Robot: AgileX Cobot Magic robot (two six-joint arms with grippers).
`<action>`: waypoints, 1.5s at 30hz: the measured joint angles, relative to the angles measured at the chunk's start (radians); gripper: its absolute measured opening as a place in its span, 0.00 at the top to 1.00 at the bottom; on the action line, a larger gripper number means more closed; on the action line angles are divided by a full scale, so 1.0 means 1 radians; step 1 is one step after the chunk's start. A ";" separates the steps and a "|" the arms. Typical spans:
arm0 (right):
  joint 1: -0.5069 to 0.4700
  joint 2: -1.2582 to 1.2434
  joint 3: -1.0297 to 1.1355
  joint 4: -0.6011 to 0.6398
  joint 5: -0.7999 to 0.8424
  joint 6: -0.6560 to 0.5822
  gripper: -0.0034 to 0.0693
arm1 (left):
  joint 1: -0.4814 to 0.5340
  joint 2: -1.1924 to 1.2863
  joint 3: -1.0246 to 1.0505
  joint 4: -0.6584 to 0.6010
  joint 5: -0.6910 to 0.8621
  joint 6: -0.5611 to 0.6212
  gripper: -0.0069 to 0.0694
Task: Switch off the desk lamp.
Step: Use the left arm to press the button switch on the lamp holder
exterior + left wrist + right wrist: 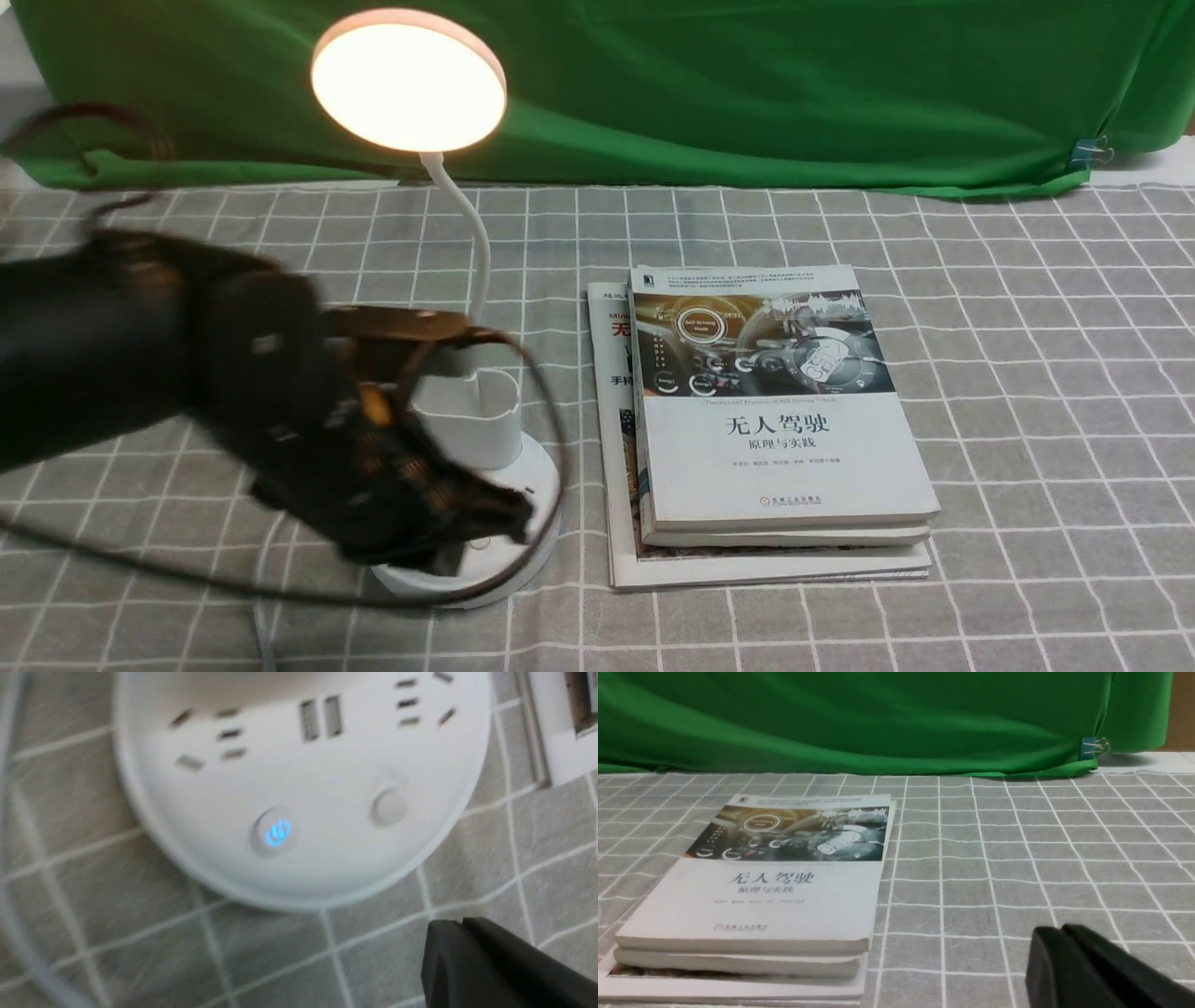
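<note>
Front view: my left gripper, pinched closed and empty as a prodding tip, reaches from 9 o'clock over the lit desk lamp base toward its blue-glowing power button.

Desk lamp left of book stack

You see the left gripper blurred in the front view, covering the front of the desk lamp base and its buttons. Left wrist view: base soft, cut by the edge. Small print on the top book unreadable.
</note>
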 joint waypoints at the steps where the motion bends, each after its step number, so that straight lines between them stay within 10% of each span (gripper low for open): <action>1: 0.000 0.000 0.000 0.000 0.000 0.000 0.91 | -0.004 0.022 -0.019 0.000 0.009 -0.001 0.91; 45: 0.000 0.000 0.000 0.000 0.000 0.000 0.91 | 0.003 0.275 -0.221 0.080 0.126 -0.009 0.91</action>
